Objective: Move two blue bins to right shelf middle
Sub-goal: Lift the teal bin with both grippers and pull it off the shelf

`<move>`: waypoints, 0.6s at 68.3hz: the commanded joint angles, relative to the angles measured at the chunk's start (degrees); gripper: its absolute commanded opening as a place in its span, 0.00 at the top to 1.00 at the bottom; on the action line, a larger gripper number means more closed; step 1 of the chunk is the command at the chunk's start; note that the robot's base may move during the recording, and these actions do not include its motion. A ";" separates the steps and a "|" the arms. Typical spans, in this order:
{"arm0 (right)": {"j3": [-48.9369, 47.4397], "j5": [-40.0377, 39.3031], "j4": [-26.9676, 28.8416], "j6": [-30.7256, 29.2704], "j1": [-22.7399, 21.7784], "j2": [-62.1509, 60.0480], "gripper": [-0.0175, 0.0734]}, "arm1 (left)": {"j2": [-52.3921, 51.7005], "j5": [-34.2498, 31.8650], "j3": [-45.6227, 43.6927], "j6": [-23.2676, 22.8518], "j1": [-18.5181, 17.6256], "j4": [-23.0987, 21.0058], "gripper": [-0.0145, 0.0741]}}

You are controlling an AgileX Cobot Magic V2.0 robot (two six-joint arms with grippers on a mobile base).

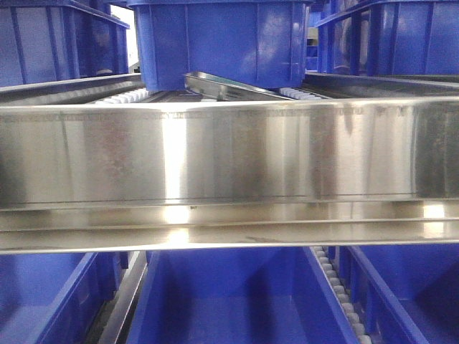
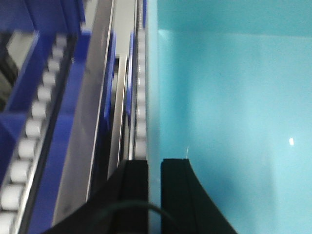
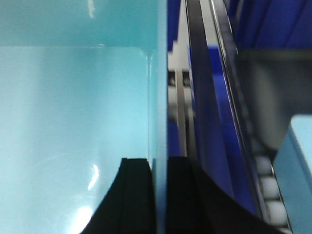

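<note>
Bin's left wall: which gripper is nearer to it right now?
Left. The left gripper straddles that wall of the bin; the right gripper straddles the opposite wall.

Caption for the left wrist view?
Left claw grips the wall of a teal-looking plastic bin beside a white roller track.

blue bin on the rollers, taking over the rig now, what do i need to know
Left claw: shut on the blue bin, left wall.
Right claw: shut on its right wall.
Bin is level with the rollers, above the steel beam; resting or lifted, cannot tell.
Done: gripped by both arms.
Left: confirm the shelf, set down, release, then the second bin.
</note>
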 commanded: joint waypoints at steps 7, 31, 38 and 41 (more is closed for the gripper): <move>-1.86 -1.67 -3.77 0.28 0.07 -0.84 0.99 | -1.09 -3.22 -2.00 -0.27 -0.48 3.39 0.96; -1.86 -1.50 -3.77 0.28 0.07 -0.84 0.99 | -1.09 -4.96 -2.00 -0.27 -0.48 4.20 0.96; -1.86 -1.50 -3.77 0.28 0.07 -0.84 0.99 | -1.09 -5.10 -2.00 -0.27 -0.48 4.20 0.96; -1.86 -1.50 -3.77 0.28 0.07 -0.84 0.99 | -1.09 -5.10 -2.00 -0.27 -0.48 4.20 0.96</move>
